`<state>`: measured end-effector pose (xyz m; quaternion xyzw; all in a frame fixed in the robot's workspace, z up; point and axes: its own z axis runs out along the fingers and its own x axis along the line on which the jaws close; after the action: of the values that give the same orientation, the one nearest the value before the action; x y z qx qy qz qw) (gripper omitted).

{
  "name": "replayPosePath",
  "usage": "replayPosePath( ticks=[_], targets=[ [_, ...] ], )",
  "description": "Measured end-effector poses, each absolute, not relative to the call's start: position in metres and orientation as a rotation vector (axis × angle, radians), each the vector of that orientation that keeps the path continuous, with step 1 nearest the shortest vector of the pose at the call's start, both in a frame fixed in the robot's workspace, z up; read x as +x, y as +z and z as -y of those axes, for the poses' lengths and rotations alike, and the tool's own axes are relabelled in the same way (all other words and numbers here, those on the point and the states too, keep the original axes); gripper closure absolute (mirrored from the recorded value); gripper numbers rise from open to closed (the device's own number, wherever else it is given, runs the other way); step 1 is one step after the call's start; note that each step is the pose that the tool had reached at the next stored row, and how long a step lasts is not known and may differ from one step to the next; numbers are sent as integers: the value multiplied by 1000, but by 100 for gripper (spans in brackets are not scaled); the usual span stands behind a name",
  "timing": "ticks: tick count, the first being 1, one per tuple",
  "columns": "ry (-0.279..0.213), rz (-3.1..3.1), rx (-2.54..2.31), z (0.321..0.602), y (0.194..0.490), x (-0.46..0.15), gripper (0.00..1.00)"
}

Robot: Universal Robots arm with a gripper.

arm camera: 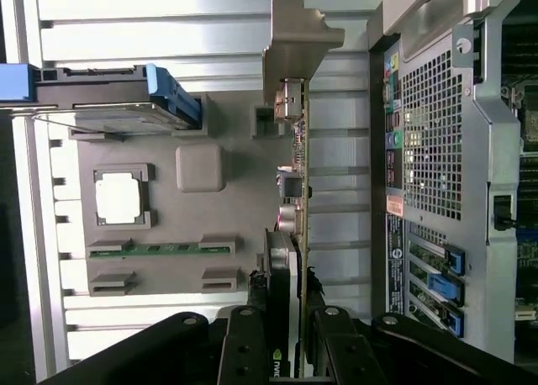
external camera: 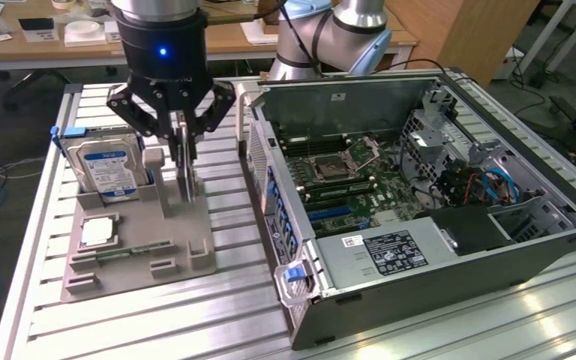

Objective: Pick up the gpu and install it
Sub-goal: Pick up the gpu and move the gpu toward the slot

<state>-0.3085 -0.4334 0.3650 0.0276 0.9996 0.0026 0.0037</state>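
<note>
The gpu is a thin dark card standing on edge over the right part of the grey holder tray. My gripper comes down on it from above, its black fingers pressed to both faces of the card. In the wrist view the gpu runs edge-on away from my gripper, and its pale metal bracket is at the far end. Whether the card's lower edge still touches the tray I cannot tell. The open computer case lies to the exterior view's right, with its motherboard exposed.
On the tray, a silver hard drive with a blue-white label stands upright. A square processor chip lies flat there and a memory stick stands on its long edge. The case's rear panel is close beside the card. Everything rests on a ribbed aluminium table.
</note>
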Motion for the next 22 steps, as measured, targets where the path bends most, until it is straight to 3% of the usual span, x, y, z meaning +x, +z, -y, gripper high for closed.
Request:
replayPosePath(
  ticks=[22],
  targets=[
    [0, -3133, 86, 433, 420, -309, 73]
  ],
)
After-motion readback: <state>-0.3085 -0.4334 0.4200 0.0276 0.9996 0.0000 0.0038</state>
